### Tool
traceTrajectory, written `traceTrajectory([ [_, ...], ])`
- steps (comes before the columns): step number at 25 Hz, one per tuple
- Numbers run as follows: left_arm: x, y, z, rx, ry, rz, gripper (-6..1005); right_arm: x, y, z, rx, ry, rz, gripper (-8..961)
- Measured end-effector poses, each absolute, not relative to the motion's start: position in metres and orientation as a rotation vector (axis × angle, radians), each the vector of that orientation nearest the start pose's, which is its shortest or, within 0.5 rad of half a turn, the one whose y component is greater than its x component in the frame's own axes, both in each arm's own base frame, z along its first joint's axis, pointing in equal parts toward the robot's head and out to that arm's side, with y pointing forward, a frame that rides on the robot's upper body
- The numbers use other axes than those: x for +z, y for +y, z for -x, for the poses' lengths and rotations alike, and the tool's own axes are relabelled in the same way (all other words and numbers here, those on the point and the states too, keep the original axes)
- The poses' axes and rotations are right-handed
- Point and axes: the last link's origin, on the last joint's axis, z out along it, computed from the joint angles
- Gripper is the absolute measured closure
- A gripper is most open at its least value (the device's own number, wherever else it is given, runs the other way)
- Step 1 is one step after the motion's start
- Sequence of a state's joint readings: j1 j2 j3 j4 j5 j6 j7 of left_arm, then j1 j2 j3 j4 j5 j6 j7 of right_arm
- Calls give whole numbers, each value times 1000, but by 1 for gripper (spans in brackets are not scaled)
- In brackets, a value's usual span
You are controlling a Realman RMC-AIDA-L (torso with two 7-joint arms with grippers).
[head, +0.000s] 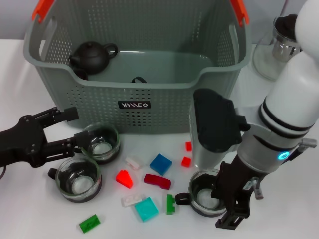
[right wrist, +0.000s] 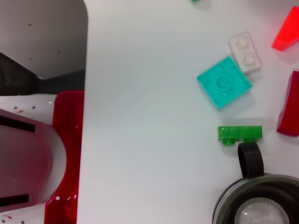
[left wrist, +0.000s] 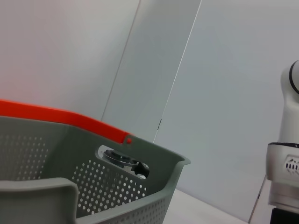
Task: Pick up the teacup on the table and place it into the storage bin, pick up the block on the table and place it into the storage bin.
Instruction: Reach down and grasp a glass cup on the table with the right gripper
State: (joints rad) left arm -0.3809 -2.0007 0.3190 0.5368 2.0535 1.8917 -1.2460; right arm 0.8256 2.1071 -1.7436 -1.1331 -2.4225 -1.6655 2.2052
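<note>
Bin: we log the grey-green perforated storage bin at the back of the white table, long axis running left to right, orange handle ends at both upper corners, black label on the near wall; a black teapot sits inside at its left end.
Cups: we count three glass teacups on the table. Two stand side by side near the left, one just before the bin wall, the other nearer us. The third stands on the right, its black handle pointing left toward a green block.
Blocks: scattered between the cups we list a blue block, red blocks, a dark red piece, a teal square, white pieces and another green block.
Left gripper: we note fingers apart, holding nothing, tips well above the cup nearest the bin.
Right gripper: low over the right-hand cup; its fingers stand part open.
Other: a glass jar stands right of the bin.
</note>
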Motion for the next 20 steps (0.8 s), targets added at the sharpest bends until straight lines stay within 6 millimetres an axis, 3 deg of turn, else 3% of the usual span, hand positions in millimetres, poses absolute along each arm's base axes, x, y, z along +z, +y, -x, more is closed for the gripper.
traceTrajectory([
  [15,52,259,313,-1045,-704,2541,156,-97,309,-136,-961,68,3104,278],
  [20,52,259,313,-1045,-704,2542,156,-96,309,-136,-975,75,3103,427],
])
